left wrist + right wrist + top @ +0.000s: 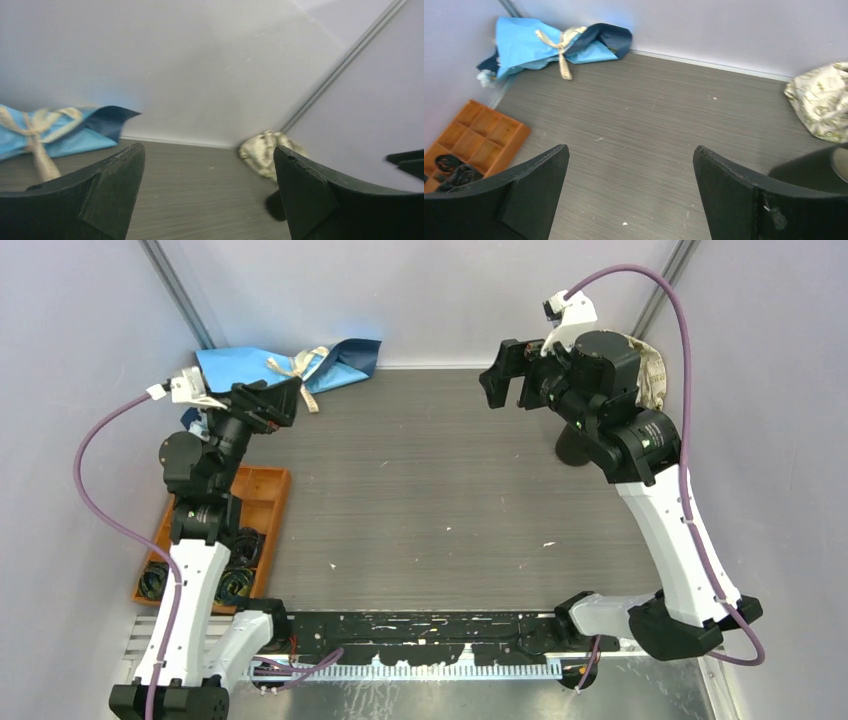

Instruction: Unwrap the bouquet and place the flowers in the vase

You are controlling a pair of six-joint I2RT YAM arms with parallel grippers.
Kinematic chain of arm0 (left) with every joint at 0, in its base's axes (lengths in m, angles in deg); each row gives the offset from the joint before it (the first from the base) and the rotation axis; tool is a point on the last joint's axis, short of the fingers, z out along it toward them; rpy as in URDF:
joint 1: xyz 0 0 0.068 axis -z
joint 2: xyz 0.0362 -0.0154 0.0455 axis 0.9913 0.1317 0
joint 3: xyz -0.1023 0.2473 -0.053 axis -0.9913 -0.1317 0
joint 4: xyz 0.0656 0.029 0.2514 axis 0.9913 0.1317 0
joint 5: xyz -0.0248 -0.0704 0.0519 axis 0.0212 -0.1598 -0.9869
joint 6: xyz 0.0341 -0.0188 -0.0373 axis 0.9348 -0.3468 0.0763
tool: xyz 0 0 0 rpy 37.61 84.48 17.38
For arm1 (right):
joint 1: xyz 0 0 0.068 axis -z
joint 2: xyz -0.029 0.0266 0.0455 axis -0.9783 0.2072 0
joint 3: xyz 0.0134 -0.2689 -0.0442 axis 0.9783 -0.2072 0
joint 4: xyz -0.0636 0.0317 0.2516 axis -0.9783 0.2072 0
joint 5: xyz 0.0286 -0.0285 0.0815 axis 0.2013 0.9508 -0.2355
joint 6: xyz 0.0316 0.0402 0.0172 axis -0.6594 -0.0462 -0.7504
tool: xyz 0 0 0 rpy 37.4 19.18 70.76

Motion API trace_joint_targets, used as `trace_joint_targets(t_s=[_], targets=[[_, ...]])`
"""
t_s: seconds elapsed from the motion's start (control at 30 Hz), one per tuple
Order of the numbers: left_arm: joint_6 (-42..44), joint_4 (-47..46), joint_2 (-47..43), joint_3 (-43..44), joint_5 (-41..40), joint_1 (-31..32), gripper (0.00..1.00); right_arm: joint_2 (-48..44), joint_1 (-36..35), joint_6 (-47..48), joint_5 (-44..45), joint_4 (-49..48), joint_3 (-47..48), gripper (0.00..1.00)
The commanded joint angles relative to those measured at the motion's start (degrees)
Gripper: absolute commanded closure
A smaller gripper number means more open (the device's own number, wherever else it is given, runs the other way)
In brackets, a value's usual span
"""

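Both my pincers hang wide open with nothing in them; the left pincer (pixel 272 400) hovers near the bouquet (pixel 290 368), the right pincer (pixel 505 380) is up over the far right of the counter (pixel 430 500). The bouquet lies in the far left corner against the wall, blue paper closed and ribbon (pixel 300 375) tied, some flowers peeking out at the left end; so I judge the unwrapping not yet begun, and the step in hand is the reach for the bundle. Next I need the left pincer down on the paper and a pull toward the middle, where both can work the ribbon loose. The vase (pixel 572 450) stands far right, mostly hidden behind my right arm, with a cloth (pixel 655 370) bunched in the corner beyond it; a tray (pixel 265 485) sits beside my left arm; the corner walls crowd the approach.
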Motion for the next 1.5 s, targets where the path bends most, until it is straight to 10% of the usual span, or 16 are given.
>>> trace_joint_targets(t_s=[0.0,0.2,0.37,0.47,0.6,0.87,1.03,1.47], targets=[[-16.34,-2.17,1.64,5.01,1.90,0.24,0.00,2.10,-0.30,-3.93,-7.70,-3.26,4.45,0.01],[-39.24,1.35,-1.82,5.75,6.09,0.18,0.00,-6.35,-0.55,-10.26,-31.41,-24.34,-7.15,0.01],[-35.08,-18.81,3.42,11.34,17.73,0.25,0.18,-6.36,-0.48,-22.35,-43.62,-39.91,-10.24,0.00],[-32.73,-8.87,6.50,16.94,16.55,0.24,0.24,1.56,-0.60,-27.54,-46.51,-32.53,0.25,0.01],[-16.66,19.16,14.84,34.35,13.29,3.26,0.41,9.31,-1.62,-18.30,-30.39,-11.21,12.65,0.01],[6.88,64.48,43.55,72.78,-17.93,13.84,0.42,21.19,-9.13,-7.48,6.11,6.91,24.81,0.01],[11.18,66.14,52.58,75.38,-24.33,14.02,0.35,25.68,-9.81,-6.65,21.05,9.28,22.06,0.01],[15.68,62.47,74.85,89.72,-33.01,10.39,0.00,21.45,-9.87,-7.69,14.33,-1.62,0.65,0.00]])
